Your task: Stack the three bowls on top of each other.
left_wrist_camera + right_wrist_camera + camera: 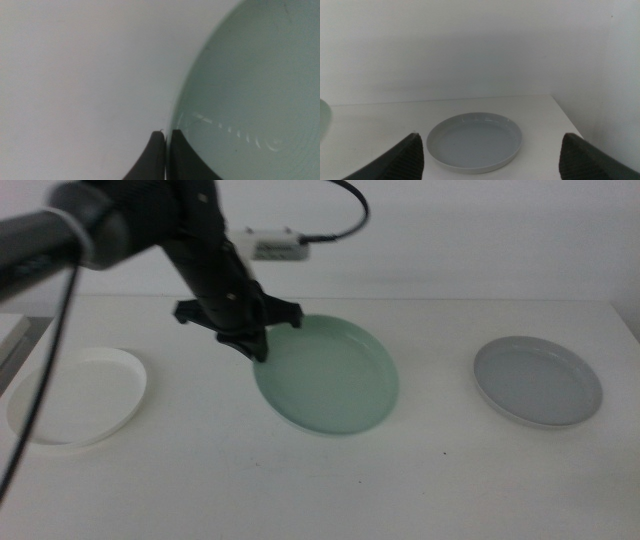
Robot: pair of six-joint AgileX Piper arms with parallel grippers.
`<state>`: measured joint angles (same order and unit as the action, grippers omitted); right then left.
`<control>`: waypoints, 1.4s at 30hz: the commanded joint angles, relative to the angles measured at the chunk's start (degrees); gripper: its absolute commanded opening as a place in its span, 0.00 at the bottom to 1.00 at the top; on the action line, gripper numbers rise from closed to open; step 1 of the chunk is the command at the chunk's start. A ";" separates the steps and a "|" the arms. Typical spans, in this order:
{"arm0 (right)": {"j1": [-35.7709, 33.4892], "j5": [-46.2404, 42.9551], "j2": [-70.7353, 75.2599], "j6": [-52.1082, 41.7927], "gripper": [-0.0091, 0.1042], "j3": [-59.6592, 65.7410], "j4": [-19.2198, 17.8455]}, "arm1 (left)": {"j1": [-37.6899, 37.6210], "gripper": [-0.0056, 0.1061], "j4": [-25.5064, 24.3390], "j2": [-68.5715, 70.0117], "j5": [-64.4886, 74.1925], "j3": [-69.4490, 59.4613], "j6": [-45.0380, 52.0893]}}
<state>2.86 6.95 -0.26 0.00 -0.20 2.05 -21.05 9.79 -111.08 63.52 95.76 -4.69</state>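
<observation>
The mint green bowl [330, 375] is held up over the table's middle, tilted with its left edge raised. My left gripper [258, 350] is shut on that left rim; in the left wrist view the jaws pinch the rim of the green bowl [250, 90] with one jaw inside and one outside. The white bowl [78, 395] rests at the table's left. The grey bowl [538, 380] lies at the right, also seen as the grey bowl [475, 141] ahead of my right gripper [490, 155], whose jaws stand wide open and apart from it. The right arm is out of the middle view.
A white wall backs the table [200, 480]. The table's right edge runs close beside the grey bowl. A black cable [40, 390] hangs from the left arm over the white bowl's side.
</observation>
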 commanded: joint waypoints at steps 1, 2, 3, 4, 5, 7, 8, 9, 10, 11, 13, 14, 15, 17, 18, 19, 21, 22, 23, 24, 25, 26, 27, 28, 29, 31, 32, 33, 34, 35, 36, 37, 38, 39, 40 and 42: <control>-0.01 -0.70 0.26 0.00 0.90 0.20 -0.48 | -1.23 0.03 0.19 -2.45 0.58 2.16 -0.69; -0.01 -0.70 0.26 0.00 0.90 0.20 -0.48 | -1.66 0.03 0.35 -3.54 0.44 2.57 -0.69; -0.01 -0.70 0.26 0.00 0.90 0.20 -0.48 | -1.86 0.03 0.58 -4.56 0.03 2.70 -0.69; -0.01 -0.70 0.26 0.00 0.90 0.20 -0.48 | -1.96 0.03 1.24 -5.39 -0.40 2.70 -0.69; -0.01 -0.70 0.26 0.00 0.90 0.20 -0.48 | -2.08 0.03 1.69 -6.31 -0.84 2.70 -0.69; -0.01 -0.70 0.26 0.00 0.90 0.20 -0.48 | -2.08 0.03 2.87 -8.02 -1.64 2.70 -0.02; -0.01 -0.70 0.26 0.00 0.90 0.20 -0.48 | -2.08 0.03 3.56 -8.76 -2.34 2.70 0.43; -0.01 -0.70 0.26 0.00 0.90 0.20 -0.48 | -2.08 0.03 4.06 -9.24 -2.82 2.70 0.72; -0.01 -0.70 0.26 0.00 0.90 0.20 -0.48 | -2.08 0.03 4.48 -9.81 -3.23 2.70 0.95; -0.01 -0.70 0.26 0.00 0.90 0.20 -0.48 | -2.08 0.03 4.77 -10.37 -3.53 2.70 1.20; -0.01 -0.70 0.26 0.00 0.90 0.20 -0.48 | -2.08 0.03 4.91 -10.98 -4.05 2.70 1.33; -0.01 -0.70 0.26 0.00 0.90 0.20 -0.48 | -2.08 0.04 4.91 -11.53 -4.30 2.70 1.33; -0.01 -0.70 0.26 0.00 0.90 0.20 -0.48 | -2.08 0.04 4.91 -11.87 -4.64 2.70 1.33; -0.01 -0.70 0.26 0.00 0.90 0.20 -0.48 | -2.08 0.04 4.91 -12.53 -5.13 2.70 1.33; -0.01 -0.70 0.26 0.00 0.90 0.20 -0.48 | -2.08 0.04 4.91 -12.66 -5.12 2.70 1.33; -0.01 -0.70 0.26 0.00 0.90 0.20 -0.48 | -2.08 0.04 4.91 -13.07 -5.12 2.70 1.33; -0.01 -0.70 0.26 0.00 0.90 0.20 -0.48 | -2.08 0.04 4.77 -13.50 -5.24 2.70 1.33; -0.01 -0.70 0.26 0.00 0.90 0.20 -0.48 | -2.08 0.05 4.77 -13.64 -5.12 2.70 1.19; -0.01 -0.70 0.26 0.00 0.90 0.20 -0.48 | -1.98 0.07 4.69 -13.64 -4.63 2.70 1.19; -0.01 -0.70 0.26 0.00 0.90 0.20 -0.48 | -1.86 0.09 4.43 -13.64 -4.31 2.70 1.19; -0.01 -0.70 0.26 0.00 0.90 0.20 -0.48 | -1.86 0.13 4.26 -13.64 -4.04 2.70 1.19; -0.01 -0.70 0.26 0.00 0.90 0.20 -0.48 | -1.86 0.18 4.26 -13.64 -3.77 2.70 1.19; -0.01 -0.70 0.26 0.00 0.90 0.20 -0.48 | -1.74 0.23 4.26 -13.64 -3.67 2.70 1.19; -0.01 -0.70 0.26 0.00 0.90 0.20 -0.48 | -1.50 0.30 4.26 -13.64 -3.36 2.70 1.19; -0.01 -0.70 0.26 0.00 0.90 0.20 -0.48 | -1.36 0.38 4.36 -13.64 -2.66 2.86 1.44; -0.01 -0.70 0.26 0.00 0.90 0.20 -0.48 | -1.01 0.56 4.97 -13.42 0.01 3.50 3.40; -0.01 -0.70 0.26 0.00 0.90 0.20 -0.48 | -0.69 0.65 5.24 -13.08 1.50 4.12 4.69; -0.01 -0.70 0.26 0.00 0.90 0.20 -0.48 | -0.40 0.72 5.00 -12.88 2.70 4.80 5.76; -0.01 -0.70 0.26 0.00 0.90 0.20 -0.48 | 0.08 0.81 4.63 -12.05 4.42 5.39 6.07; -0.01 -0.70 0.26 0.00 0.90 0.20 -0.48 | 0.54 0.89 3.91 -11.17 5.90 5.66 6.07; -0.01 -0.70 0.26 0.00 0.90 0.20 -0.48 | 1.06 0.89 3.54 -10.18 6.45 5.76 6.07; -0.01 -0.70 0.26 0.00 0.90 0.20 -0.48 | 1.63 0.89 3.54 -8.51 6.45 5.76 6.07; -0.01 -0.70 0.26 0.00 0.90 0.20 -0.48 | 2.34 0.89 3.54 -7.04 6.45 5.76 6.18; -0.01 -0.70 0.26 0.00 0.90 0.20 -0.48 | 2.78 0.89 3.30 -5.80 6.45 5.76 6.18; -0.01 -0.70 0.26 0.00 0.90 0.20 -0.48 | 3.12 0.89 2.82 -4.29 6.45 5.76 6.18; -0.01 -0.70 0.26 0.00 0.90 0.20 -0.48 | 3.57 0.89 0.15 -1.63 6.45 5.76 5.93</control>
<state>2.86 6.95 -0.26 0.00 -0.20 2.05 -17.93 11.35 -115.11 69.27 101.07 1.30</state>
